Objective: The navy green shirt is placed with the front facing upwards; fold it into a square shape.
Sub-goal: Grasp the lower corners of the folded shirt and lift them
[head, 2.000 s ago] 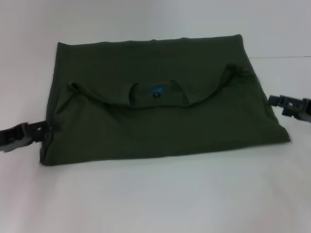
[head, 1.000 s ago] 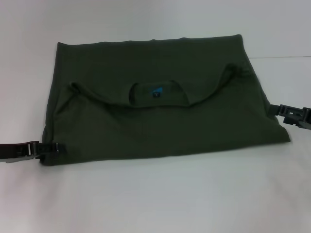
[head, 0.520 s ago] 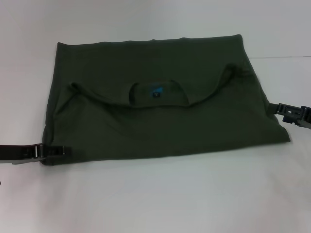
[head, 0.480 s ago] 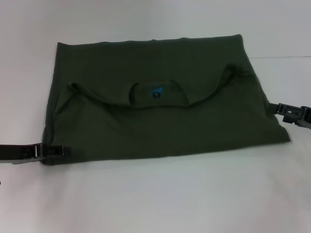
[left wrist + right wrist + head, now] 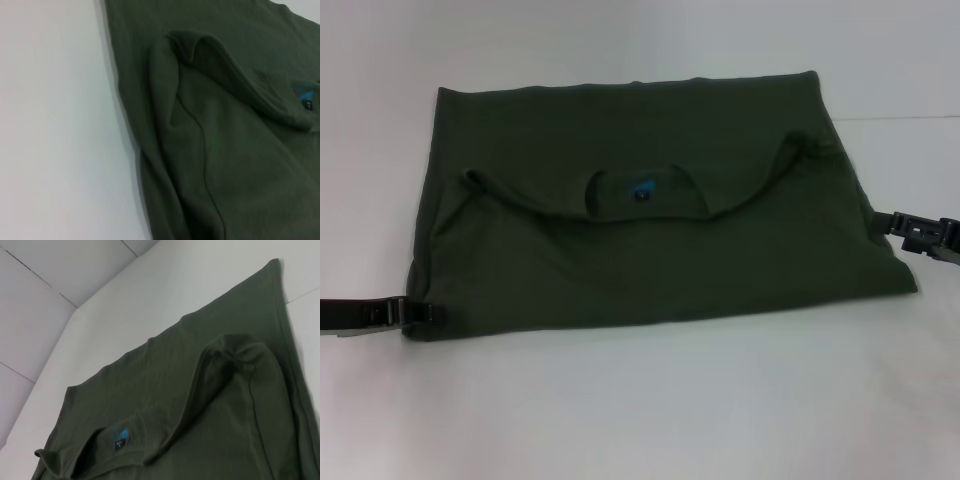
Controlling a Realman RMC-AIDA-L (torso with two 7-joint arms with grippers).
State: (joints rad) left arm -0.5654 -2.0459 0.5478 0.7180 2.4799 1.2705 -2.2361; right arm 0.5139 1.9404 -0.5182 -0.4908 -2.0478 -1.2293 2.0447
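**Ana:** Between the two pincers lies the navy green shirt (image 5: 650,200), flat on the white counter (image 5: 640,410). Its top half is already turned down over the lower half, so the collar (image 5: 640,192) and the small blue neck label (image 5: 642,190) sit in the middle of the cloth, and no print shows.

**Ben:** So one fold is made. How do the arms stand?

**Ana:** The left pincer (image 5: 428,313) is low on the counter at the shirt's near corner on its own side, its tips touching or just over the hem. Whether the tips are parted or closed on cloth, I cannot tell. The right pincer (image 5: 905,228) is at the opposite side edge, just beside the cloth, and I cannot tell its opening either.

**Ben:** Do the wrist cameras help?

**Ana:** Only with the cloth. The left wrist view shows the shirt's side edge and a tucked sleeve bulging under the top layer (image 5: 200,55); the right wrist view shows the matching hump (image 5: 235,355) and the label (image 5: 120,436). No fingers show in either.

**Ben:** What is left, then?

**Ana:** As I judge it, the shirt is a wide rectangle, not a square. At least one sideways fold remains, bringing one end over the other, and the lumps at the sleeves may want flattening.
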